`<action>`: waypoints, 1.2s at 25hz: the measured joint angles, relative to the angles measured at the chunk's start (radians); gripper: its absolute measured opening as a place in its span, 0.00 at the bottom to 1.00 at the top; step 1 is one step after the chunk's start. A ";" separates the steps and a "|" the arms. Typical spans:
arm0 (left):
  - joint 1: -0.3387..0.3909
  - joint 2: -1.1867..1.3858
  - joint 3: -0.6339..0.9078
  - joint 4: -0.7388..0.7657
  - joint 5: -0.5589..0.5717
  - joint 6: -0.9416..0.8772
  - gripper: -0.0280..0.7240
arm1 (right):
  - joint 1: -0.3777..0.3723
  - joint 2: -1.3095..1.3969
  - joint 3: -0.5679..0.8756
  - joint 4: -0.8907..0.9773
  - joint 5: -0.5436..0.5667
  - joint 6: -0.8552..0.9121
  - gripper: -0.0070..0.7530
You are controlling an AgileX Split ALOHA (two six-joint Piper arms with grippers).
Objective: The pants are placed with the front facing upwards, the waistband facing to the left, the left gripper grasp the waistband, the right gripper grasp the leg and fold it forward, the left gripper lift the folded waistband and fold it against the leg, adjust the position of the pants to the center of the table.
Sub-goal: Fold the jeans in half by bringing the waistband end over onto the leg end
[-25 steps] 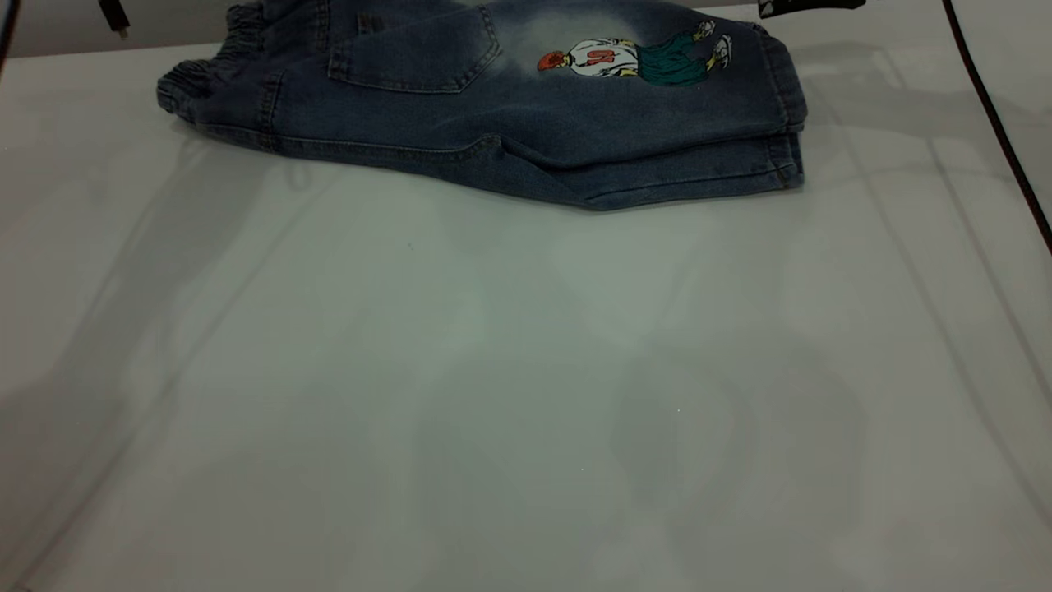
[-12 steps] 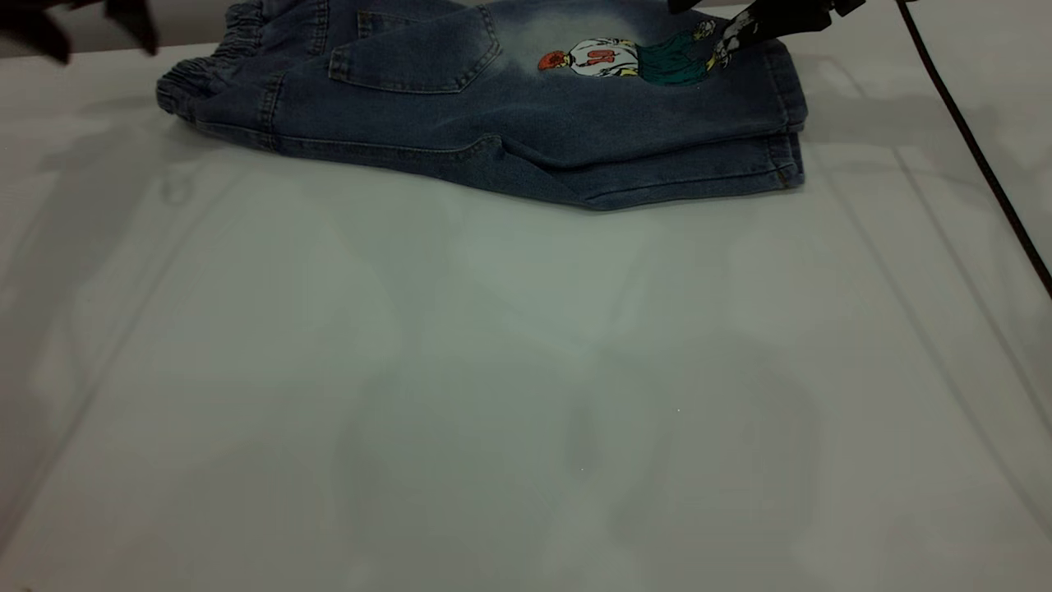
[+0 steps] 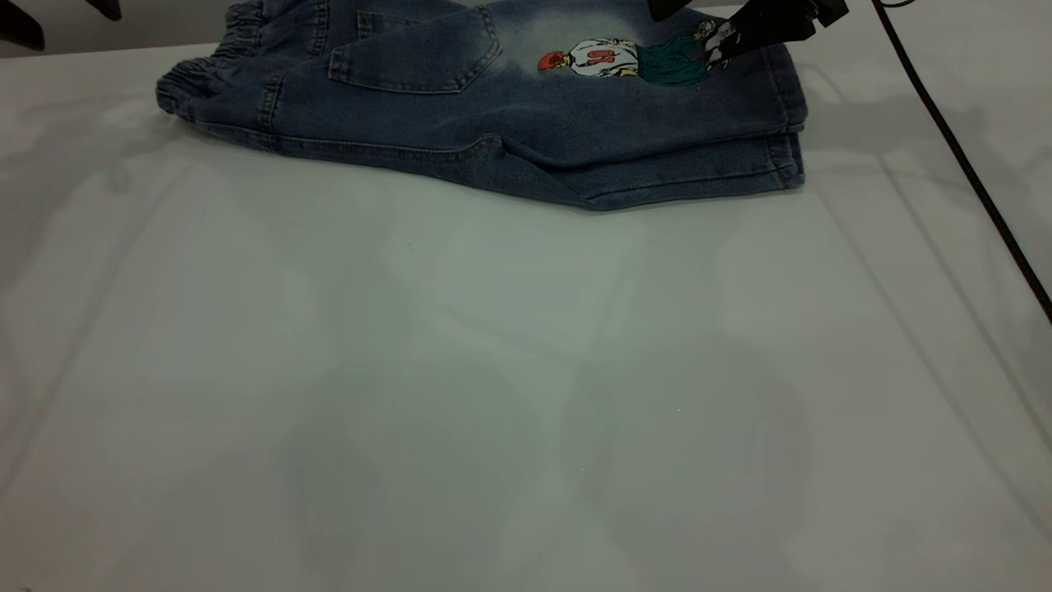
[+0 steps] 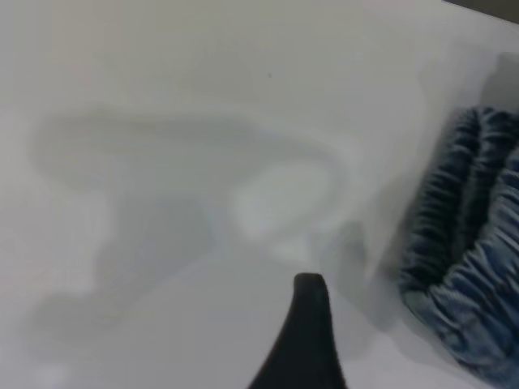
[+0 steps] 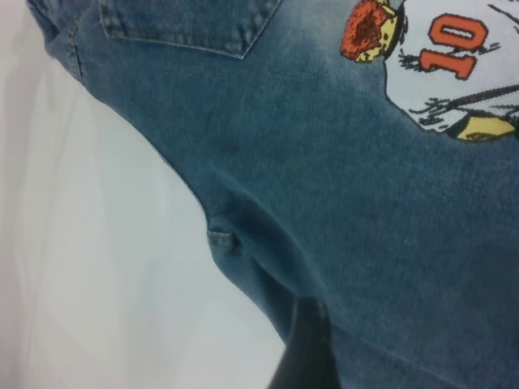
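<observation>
Pale surface (image 3: 493, 370) fills most of the exterior view, evenly lit, with soft grey shadows and faint streaked reflections. Darker strip (image 3: 164, 29) along the far edge.

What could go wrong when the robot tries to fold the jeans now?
The pants lie at the table's far edge, so a tug might drag them off. The left gripper hangs beside the waistband, not over it, so it might close on nothing. The right gripper, over the leg, might pinch only the top layer.
</observation>
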 joint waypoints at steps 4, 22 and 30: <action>0.052 0.033 0.000 -0.186 0.060 0.144 0.81 | 0.000 0.000 0.000 0.000 -0.002 0.001 0.70; 0.031 0.218 0.002 -0.689 0.009 0.528 0.81 | 0.001 0.000 0.000 0.000 -0.006 0.004 0.66; 0.012 0.253 0.001 -0.868 0.023 0.648 0.78 | 0.000 0.000 0.000 0.002 -0.005 0.005 0.66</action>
